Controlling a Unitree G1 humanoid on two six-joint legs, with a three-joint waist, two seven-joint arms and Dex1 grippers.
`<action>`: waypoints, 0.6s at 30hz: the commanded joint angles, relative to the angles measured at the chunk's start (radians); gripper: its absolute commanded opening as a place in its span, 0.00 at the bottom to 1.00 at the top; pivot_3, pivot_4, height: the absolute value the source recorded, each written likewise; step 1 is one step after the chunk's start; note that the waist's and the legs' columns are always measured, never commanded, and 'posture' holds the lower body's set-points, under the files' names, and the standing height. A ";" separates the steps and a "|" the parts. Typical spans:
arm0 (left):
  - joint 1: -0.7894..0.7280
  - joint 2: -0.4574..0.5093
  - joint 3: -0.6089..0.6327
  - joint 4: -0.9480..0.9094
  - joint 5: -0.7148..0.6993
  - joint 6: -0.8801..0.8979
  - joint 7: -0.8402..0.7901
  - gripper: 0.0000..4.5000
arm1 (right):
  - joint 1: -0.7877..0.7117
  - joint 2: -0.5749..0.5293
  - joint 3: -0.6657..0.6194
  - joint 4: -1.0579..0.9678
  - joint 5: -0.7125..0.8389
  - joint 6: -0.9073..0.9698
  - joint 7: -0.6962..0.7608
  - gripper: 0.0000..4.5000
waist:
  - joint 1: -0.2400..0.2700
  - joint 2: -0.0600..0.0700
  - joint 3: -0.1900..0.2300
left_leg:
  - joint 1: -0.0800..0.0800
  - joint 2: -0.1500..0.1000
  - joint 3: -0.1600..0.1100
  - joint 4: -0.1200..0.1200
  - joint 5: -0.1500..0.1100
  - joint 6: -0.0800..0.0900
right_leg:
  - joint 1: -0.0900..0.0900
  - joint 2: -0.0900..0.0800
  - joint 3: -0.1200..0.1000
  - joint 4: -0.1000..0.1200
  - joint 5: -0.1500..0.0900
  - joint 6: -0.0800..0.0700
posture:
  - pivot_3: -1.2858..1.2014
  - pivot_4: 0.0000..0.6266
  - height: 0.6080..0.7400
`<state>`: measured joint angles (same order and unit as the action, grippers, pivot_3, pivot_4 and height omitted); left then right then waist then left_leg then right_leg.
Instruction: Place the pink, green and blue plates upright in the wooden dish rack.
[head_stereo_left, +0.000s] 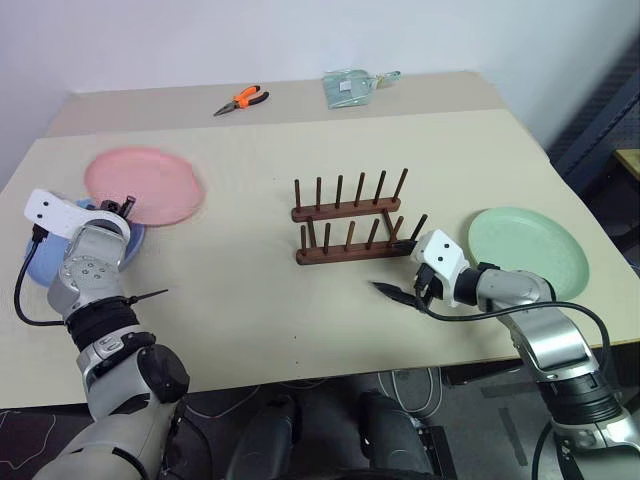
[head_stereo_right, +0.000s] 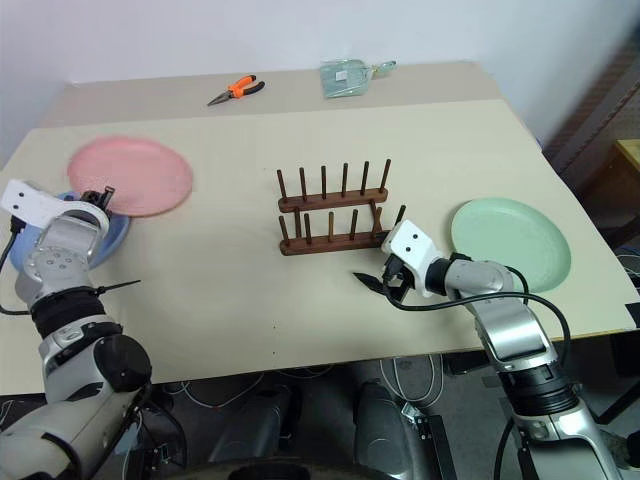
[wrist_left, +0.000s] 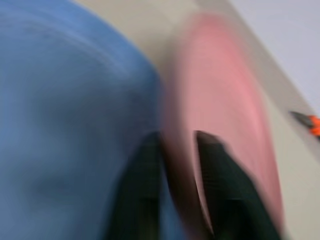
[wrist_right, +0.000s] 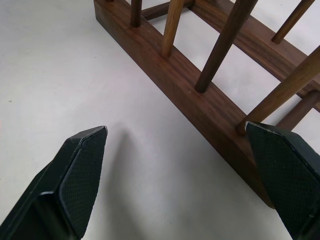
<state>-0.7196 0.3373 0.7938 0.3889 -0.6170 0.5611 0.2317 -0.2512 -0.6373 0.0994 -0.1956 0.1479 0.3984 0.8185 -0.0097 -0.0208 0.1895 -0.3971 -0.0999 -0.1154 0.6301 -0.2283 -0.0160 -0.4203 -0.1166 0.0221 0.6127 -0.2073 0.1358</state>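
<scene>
Pink plate | rim clamped by left gripper | writing: unreadable

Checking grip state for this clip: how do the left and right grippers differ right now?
The left gripper is shut on the rim of the pink plate, beside the blue plate; the right gripper stands wide open and holds nothing. The left is at the table's left side by the plates; the right is beside one end of the wooden dish rack, one finger close to its base bar. Both have two black fingers.
</scene>
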 joint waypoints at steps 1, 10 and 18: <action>0.009 -0.001 -0.053 -0.118 -0.035 -0.028 -0.084 0.00 | -0.001 -0.028 -0.049 -0.047 0.014 -0.004 -0.002 1.00 | 0.000 0.000 0.000 | 0.000 0.000 0.000 0.000 0.000 0.000 | 0.000 0.000 0.000 0.000 0.000 0.000 | 0.52 0.24 0.94; 0.054 -0.029 -0.173 -0.303 -0.052 -0.028 -0.184 0.00 | -0.038 -0.090 -0.113 -0.063 0.028 -0.009 0.004 1.00 | 0.000 -0.001 0.000 | 0.000 0.000 0.000 0.000 0.000 0.000 | 0.000 0.000 0.000 0.000 0.000 0.000 | 0.52 0.24 0.94; -0.034 -0.139 -0.450 -0.489 -0.016 -0.005 -0.216 0.00 | -0.293 -0.038 -0.049 -0.112 -0.028 -0.057 -0.069 1.00 | 0.002 -0.001 0.001 | -0.004 0.000 0.000 0.002 0.000 0.000 | -0.002 0.000 0.000 0.000 0.000 0.000 | 0.52 0.24 0.94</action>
<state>-0.7123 0.2143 0.3929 -0.0299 -0.6297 0.5626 0.0213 -0.5036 -0.6879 0.0285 -0.2745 0.1634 0.4006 0.7821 -0.0072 -0.0217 0.1900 -0.4010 -0.1002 -0.1155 0.6318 -0.2282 -0.0160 -0.4227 -0.1167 0.0221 0.6124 -0.2071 0.1358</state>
